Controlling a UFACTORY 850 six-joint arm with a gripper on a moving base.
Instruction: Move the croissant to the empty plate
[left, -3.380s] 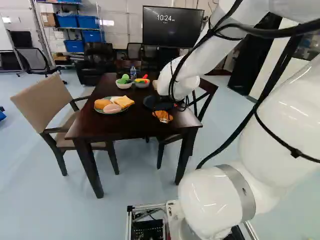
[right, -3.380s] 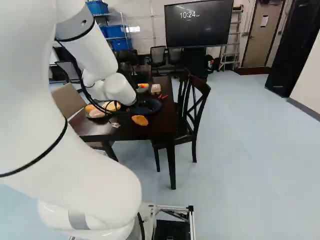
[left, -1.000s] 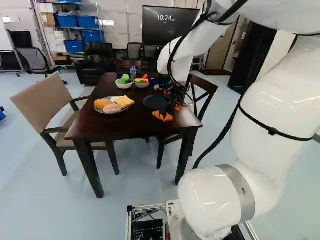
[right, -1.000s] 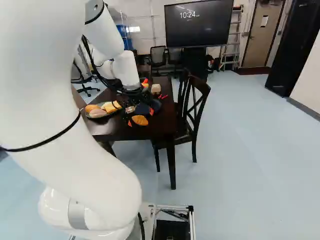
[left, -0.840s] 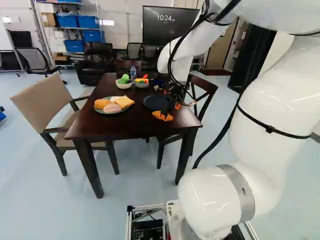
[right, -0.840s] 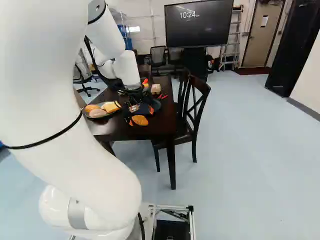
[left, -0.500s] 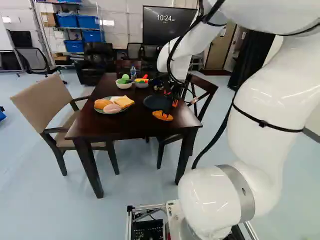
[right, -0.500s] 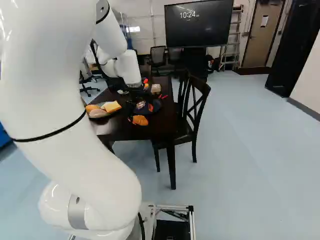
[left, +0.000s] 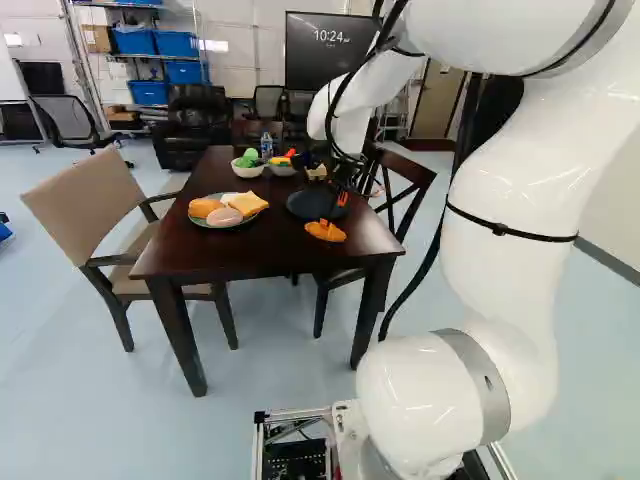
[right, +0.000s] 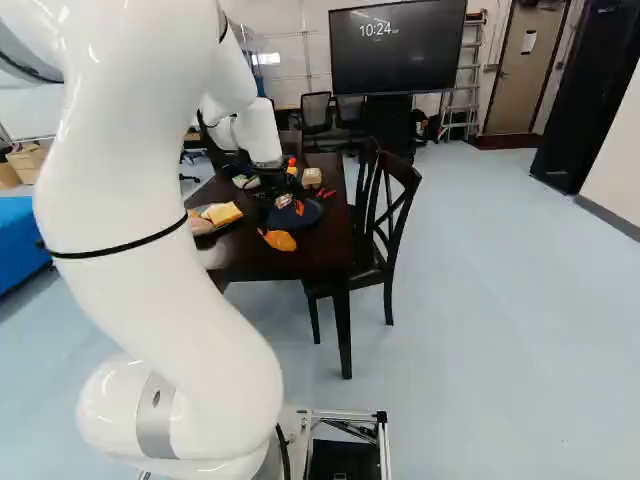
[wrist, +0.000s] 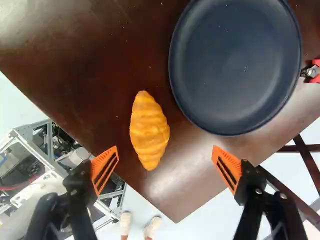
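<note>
Dark brown wooden table on a pale blue floor, with a tan-backed chair at one side, a dark wooden cross-backed chair at the other and a large black screen beyond. On the tabletop, just beside a round dark blue plate, lies the golden-brown ridged croissant, off the plate and apart from it.

The black two-fingered gripper is released, its orange pads spread wide with nothing grasped. Seen from the wrist, the croissant's near end sits between the fingertips and the rest stretches ahead of them, closer to one finger than the other and touching neither. The dark blue plate is farther ahead, off toward the other finger.

The plate's far rim is cut off in the wrist view, as is a red-handled tool beside it. The white arm covers part of the plate of bread in the right base view. Against the dark plate and wood, the gripper's black body is hard to make out in both base views. How high the fingertips are above the table, I cannot tell.
</note>
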